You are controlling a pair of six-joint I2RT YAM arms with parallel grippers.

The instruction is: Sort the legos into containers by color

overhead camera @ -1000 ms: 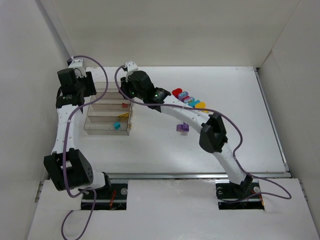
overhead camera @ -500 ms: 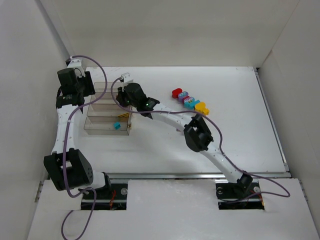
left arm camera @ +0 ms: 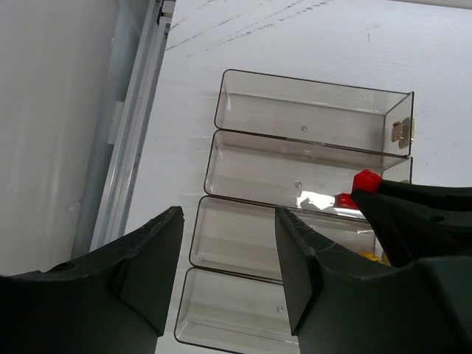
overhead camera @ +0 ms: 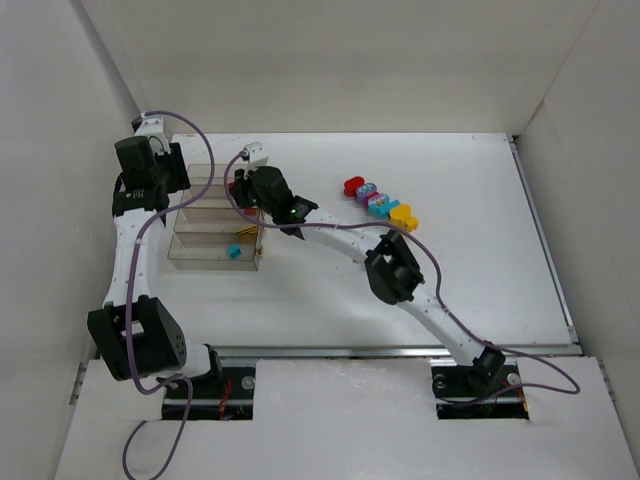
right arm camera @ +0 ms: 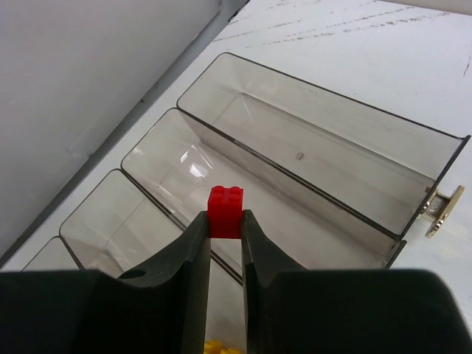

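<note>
My right gripper [right arm camera: 225, 225] is shut on a small red lego [right arm camera: 225, 210] and holds it above the row of clear containers [right arm camera: 317, 155], over the second bin from the far end. In the top view the right gripper [overhead camera: 243, 195] is at the bins' [overhead camera: 200, 215] right side. My left gripper [left arm camera: 230, 221] is open and empty, hovering above the bins' [left arm camera: 310, 122] other end, and it shows at the back left in the top view [overhead camera: 160, 172]. The held red lego [left arm camera: 366, 179] also shows in the left wrist view, with another red piece [left arm camera: 345, 200] below it in the bin.
A cyan brick [overhead camera: 234, 252] lies in the nearest bin and a yellow one [overhead camera: 247, 233] in the bin behind it. A row of red [overhead camera: 353, 186], purple [overhead camera: 367, 192], cyan [overhead camera: 380, 205] and yellow [overhead camera: 403, 214] legos lies on the table right of the bins. White walls enclose the table.
My right arm has lowered its gripper over the bins. The left arm has not moved.
</note>
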